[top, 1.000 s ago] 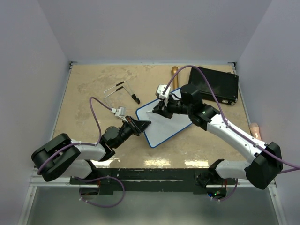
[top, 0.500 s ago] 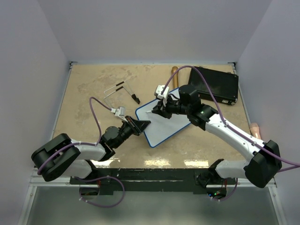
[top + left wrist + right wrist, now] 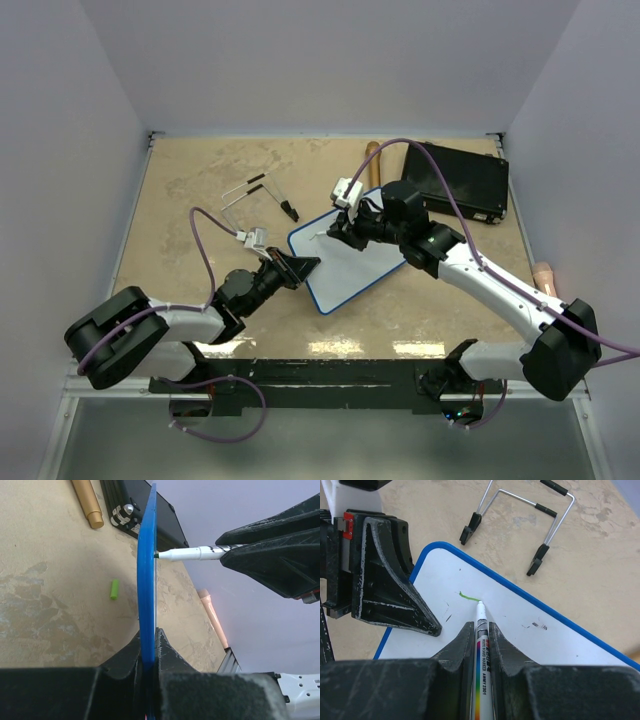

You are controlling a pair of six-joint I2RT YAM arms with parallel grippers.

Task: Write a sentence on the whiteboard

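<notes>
The whiteboard, white with a blue rim, lies in the middle of the table. My left gripper is shut on its left edge; in the left wrist view the board stands edge-on between my fingers. My right gripper is shut on a white marker. The marker's tip touches the board at the end of a short green line. The marker also shows in the left wrist view, touching the board's face.
A black case lies at the back right, with a gold microphone beside it. One wire stand lies behind the board. A green cap lies on the table. A pink stick lies at the right edge.
My right gripper has shifted slightly with the marker tip on the board. The left gripper and the board have not moved.
</notes>
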